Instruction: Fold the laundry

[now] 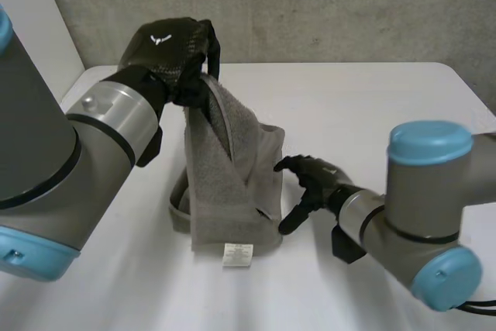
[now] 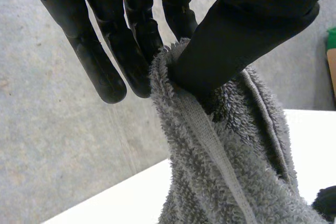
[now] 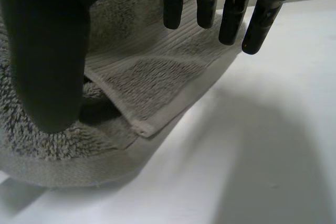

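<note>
A grey towel [image 1: 232, 184] hangs from my left hand [image 1: 174, 48], which is raised above the table's middle. Its lower part rests bunched on the table, with a white label [image 1: 237, 254] at the front hem. In the left wrist view the thumb [image 2: 236, 40] pinches the towel's top edge [image 2: 220, 171] against the fingers. My right hand [image 1: 310, 180] is low by the towel's right edge, fingers straight and thumb apart. In the right wrist view its fingers [image 3: 231, 19] hover over a towel corner [image 3: 147, 77] lying on the table, holding nothing.
The white table [image 1: 372, 98] stretches out to the right and front of the towel. A grey concrete wall [image 1: 310, 5] stands behind it. My left arm [image 1: 46, 160] reaches in over the table's left side.
</note>
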Action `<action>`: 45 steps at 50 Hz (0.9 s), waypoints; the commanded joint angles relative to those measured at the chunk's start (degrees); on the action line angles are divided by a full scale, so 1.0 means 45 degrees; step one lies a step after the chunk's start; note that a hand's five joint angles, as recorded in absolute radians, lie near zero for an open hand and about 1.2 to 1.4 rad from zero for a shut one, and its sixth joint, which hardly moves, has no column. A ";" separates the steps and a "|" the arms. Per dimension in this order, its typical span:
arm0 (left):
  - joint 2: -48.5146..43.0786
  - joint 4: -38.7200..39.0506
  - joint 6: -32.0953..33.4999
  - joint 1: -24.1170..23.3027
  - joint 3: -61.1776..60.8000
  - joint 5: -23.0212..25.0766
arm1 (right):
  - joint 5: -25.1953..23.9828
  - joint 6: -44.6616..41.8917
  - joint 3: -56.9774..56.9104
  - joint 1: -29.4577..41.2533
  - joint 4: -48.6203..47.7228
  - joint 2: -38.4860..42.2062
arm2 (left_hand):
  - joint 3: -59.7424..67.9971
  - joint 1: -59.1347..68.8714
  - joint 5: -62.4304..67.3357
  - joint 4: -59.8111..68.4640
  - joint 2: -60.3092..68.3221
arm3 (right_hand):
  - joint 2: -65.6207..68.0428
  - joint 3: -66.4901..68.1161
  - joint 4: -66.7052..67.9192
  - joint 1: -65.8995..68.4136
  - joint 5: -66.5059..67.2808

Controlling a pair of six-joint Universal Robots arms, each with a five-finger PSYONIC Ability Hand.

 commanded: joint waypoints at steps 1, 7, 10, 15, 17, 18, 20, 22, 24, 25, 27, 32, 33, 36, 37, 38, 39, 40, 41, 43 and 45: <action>0.0004 0.0044 -0.0020 0.0000 -0.0488 -0.0008 | 0.0352 0.0684 -0.0586 0.0531 -0.1117 0.1048 | 0.2294 0.2663 0.2380 0.2283 0.2290 | -0.0089 0.0115 -0.0029 0.0246 -0.0005; 0.0043 0.0044 -0.0001 -0.0078 -0.0469 0.0012 | 0.0488 0.1484 -0.1774 0.0921 -0.1273 0.2197 | 0.2294 0.2663 0.2380 0.2283 0.2290 | 0.0284 0.0488 0.0344 0.0619 0.0368; 0.0121 0.0044 -0.0001 -0.0078 -0.0469 -0.0008 | 0.0625 0.1504 -0.2341 0.1350 -0.1312 0.2686 | 0.2294 0.2663 0.2380 0.2283 0.2290 | 0.0396 0.0601 0.0456 0.0731 0.0480; 0.0316 0.0044 -0.0020 -0.0117 -0.0488 0.0012 | 0.1520 0.1407 -0.3239 0.1625 -0.1313 0.3389 | 0.2294 0.2663 0.2380 0.2283 0.2290 | 0.0879 0.1084 0.0939 0.1214 0.0963; 0.0356 0.0044 -0.0020 -0.0176 -0.0488 0.0012 | 0.1836 0.1368 -0.3496 0.1684 -0.1312 0.3587 | 0.2294 0.2663 0.2380 0.2283 0.2290 | 0.1892 0.2096 0.1952 0.2227 0.1976; 0.0414 0.0044 -0.0020 -0.0234 -0.0488 -0.0008 | 0.2088 0.1290 -0.3670 0.1742 -0.1312 0.3703 | 0.2294 0.2663 0.2380 0.2283 0.2290 | 0.3335 0.3540 0.3395 0.3670 0.3419; 0.0434 0.0063 -0.0020 -0.0293 -0.0508 -0.0027 | 0.2285 0.1114 -0.3789 0.1801 -0.1332 0.3743 | 0.2294 0.2663 0.2380 0.2283 0.2290 | 0.5406 0.5610 0.5466 0.5740 0.5490; 0.0453 0.0044 -0.0020 -0.0312 -0.0508 -0.0047 | 0.2461 0.0434 -0.3828 0.1840 -0.1351 0.3782 | 0.2294 0.2663 0.2380 0.2283 0.2290 | 0.9089 0.9294 0.9149 0.9424 0.9173; 0.0531 0.0044 -0.0040 -0.0293 -0.0527 -0.0066 | 0.2481 0.0082 -0.3828 0.1840 -0.1332 0.3763 | 0.2294 0.2663 0.2380 0.2283 0.2290 | 1.1401 1.1605 1.1461 1.1736 1.1485; 0.0532 0.0044 -0.0040 -0.0293 -0.0527 -0.0066 | 0.2481 0.0079 -0.3828 0.1840 -0.1332 0.3762 | 0.2294 0.2663 0.2380 0.2283 0.2290 | 1.1424 1.1628 1.1484 1.1758 1.1508; 0.0532 0.0044 -0.0040 -0.0235 -0.0624 -0.0047 | 0.2500 -0.0194 -0.3673 0.1763 -0.1293 0.3549 | 0.2294 0.2663 0.2380 0.2283 0.2290 | 1.4363 1.4568 1.4423 1.4698 1.4447; 0.0532 0.0083 -0.0040 -0.0156 -0.0858 -0.0047 | 0.2461 -0.0195 -0.3282 0.1432 -0.1371 0.2322 | 0.2294 0.2663 0.2380 0.2283 0.2290 | 1.4364 1.4568 1.4424 1.4698 1.4448; 0.0532 0.0083 -0.0040 -0.0156 -0.0859 -0.0047 | 0.2461 -0.0195 -0.3281 0.1430 -0.1371 0.2317 | 0.2294 0.2663 0.2380 0.2283 0.2290 | 1.4364 1.4568 1.4424 1.4698 1.4448; 0.0532 0.0141 -0.0040 -0.0059 -0.1035 -0.0066 | 0.2442 -0.0371 -0.2697 -0.0050 -0.1682 0.1032 | 0.2294 0.2663 0.2380 0.2283 0.2290 | 1.4364 1.4568 1.4424 1.4698 1.4448; 0.0532 0.0161 -0.0040 0.0038 -0.1132 -0.0047 | 0.2442 -0.0371 -0.2695 -0.0054 -0.1683 0.1028 | 0.2294 0.2663 0.2380 0.2283 0.2290 | 1.4364 1.4568 1.4424 1.4698 1.4448; 0.0532 0.0161 -0.0040 0.0136 -0.1229 -0.0047 | 0.2403 -0.0448 -0.2444 -0.0480 -0.1915 0.0506 | 0.2294 0.2663 0.2380 0.2283 0.2290 | 1.4364 1.4568 1.4424 1.4698 1.4448; 0.0532 0.0161 -0.0040 0.0137 -0.1230 -0.0047 | 0.2403 -0.0449 -0.2441 -0.0484 -0.1918 0.0501 | 0.2294 0.2663 0.2380 0.2283 0.2290 | 1.4364 1.4568 1.4424 1.4698 1.4448; 0.0532 0.0180 -0.0040 0.0214 -0.1327 -0.0047 | 0.2325 -0.0623 -0.2209 -0.0832 -0.2169 -0.0060 | 0.2294 0.2663 0.2380 0.2283 0.2290 | 1.4364 1.4568 1.4424 1.4698 1.4448; 0.0512 0.0200 -0.0059 0.0312 -0.1405 -0.0047 | 0.2189 -0.0953 -0.2033 -0.1087 -0.2346 -0.0607 | 0.2294 0.2663 0.2380 0.2283 0.2290 | 1.4364 1.4568 1.4424 1.4698 1.4448; 0.0473 0.0200 -0.0079 0.0409 -0.1483 -0.0028 | 0.2014 -0.1479 -0.1954 -0.1322 -0.2309 -0.1135 | 0.2294 0.2663 0.2380 0.2283 0.2290 | 1.4364 1.4568 1.4424 1.4698 1.4448; 0.0338 0.0181 -0.0079 0.0488 -0.1581 -0.0008 | 0.1661 -0.2207 -0.1777 -0.1558 -0.2211 -0.1609 | 0.2294 0.2663 0.2380 0.2283 0.2290 | 1.4364 1.4568 1.4424 1.4698 1.4448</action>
